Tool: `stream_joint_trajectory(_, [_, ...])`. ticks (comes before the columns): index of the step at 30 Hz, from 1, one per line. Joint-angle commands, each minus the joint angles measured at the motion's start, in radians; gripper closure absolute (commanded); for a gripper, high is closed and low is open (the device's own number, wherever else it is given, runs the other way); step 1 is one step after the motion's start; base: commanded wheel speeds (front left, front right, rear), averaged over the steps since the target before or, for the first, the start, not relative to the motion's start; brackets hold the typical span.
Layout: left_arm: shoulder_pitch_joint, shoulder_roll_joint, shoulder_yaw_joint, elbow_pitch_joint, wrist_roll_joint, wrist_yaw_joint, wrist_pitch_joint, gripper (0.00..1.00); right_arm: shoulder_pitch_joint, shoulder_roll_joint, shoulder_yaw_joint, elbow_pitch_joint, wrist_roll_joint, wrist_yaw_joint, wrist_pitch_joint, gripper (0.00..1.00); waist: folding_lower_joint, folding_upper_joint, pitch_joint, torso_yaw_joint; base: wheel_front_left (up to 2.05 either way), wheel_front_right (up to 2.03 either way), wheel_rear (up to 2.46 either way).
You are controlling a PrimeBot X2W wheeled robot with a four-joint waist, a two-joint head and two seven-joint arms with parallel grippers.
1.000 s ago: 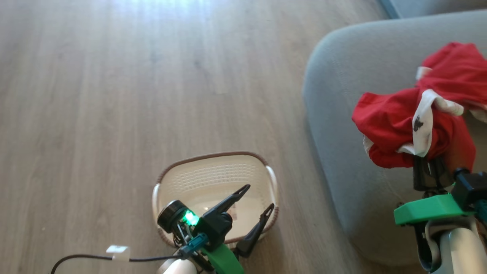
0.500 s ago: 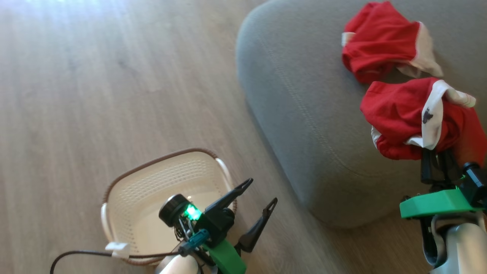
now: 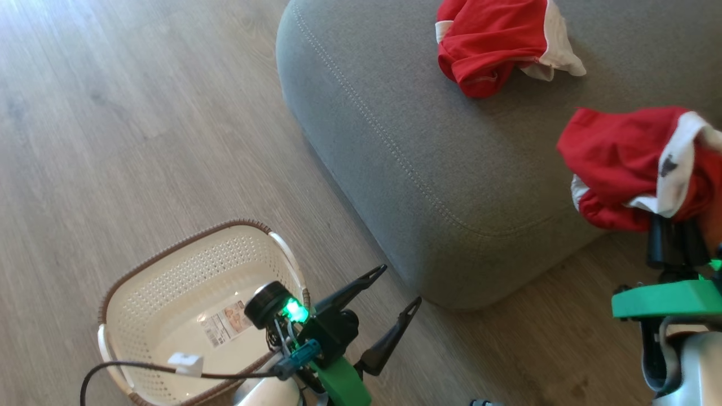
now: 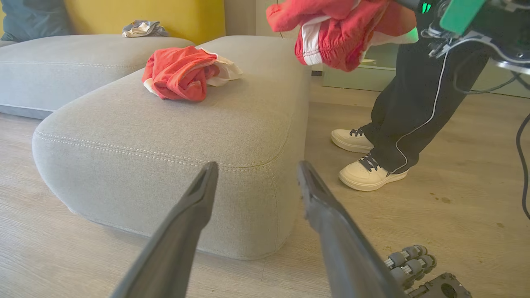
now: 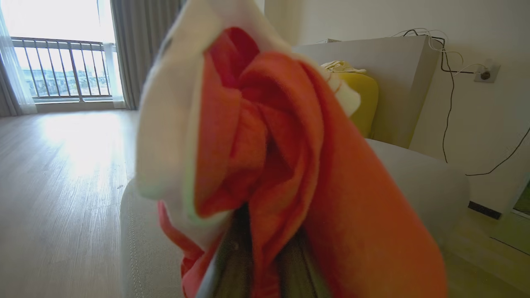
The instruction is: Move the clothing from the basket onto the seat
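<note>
One red clothing piece (image 3: 496, 45) with white trim lies bunched on the grey seat (image 3: 451, 158), also seen as the garment (image 4: 182, 72) on the seat (image 4: 165, 124) in the left wrist view. My right gripper (image 3: 671, 228) is shut on a second red garment (image 3: 632, 158), held in the air above the seat's near edge; the cloth (image 5: 269, 145) drapes over its fingers (image 5: 236, 265). The cream basket (image 3: 141, 282) stands on the floor, its bottom bare but for a label sticker. My left gripper (image 3: 401, 283) hangs open between basket and seat, nothing between its fingers.
A person in dark trousers and white shoes (image 4: 372, 165) stands on the wood floor beside the seat. A yellow back cushion (image 4: 165, 16) and another grey cushion (image 4: 62, 62) lie behind. A black cable (image 3: 141, 369) trails from my left arm over the basket.
The head camera has swung, so seat and basket sit further left in the picture. The right gripper still holds the red garment; the left stays open.
</note>
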Motion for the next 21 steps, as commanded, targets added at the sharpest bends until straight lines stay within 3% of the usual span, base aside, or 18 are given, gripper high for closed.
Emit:
stream_joint_trajectory(1, [-0.046,0.01,0.017,-0.026,-0.007,-0.001,-0.005,0.0,-0.013,-0.005,0.01,-0.045,0.013,0.0,-0.006,1.0,0.0,0.0,0.007,-0.005,0.0,0.0,0.0])
stream_joint_trajectory(14, [-0.054,0.026,-0.012,-0.025,-0.019,-0.001,-0.005,0.0,-0.005,-0.005,-0.005,-0.062,0.031,0.0,-0.006,1.0,0.0,0.0,0.027,-0.012,0.0,0.0,0.0])
stream_joint_trajectory(21, [-0.058,0.059,-0.015,-0.038,-0.008,-0.001,-0.005,0.0,-0.075,-0.005,-0.004,-0.063,0.005,0.0,-0.006,1.0,0.0,0.0,0.081,-0.019,0.0,0.0,0.0])
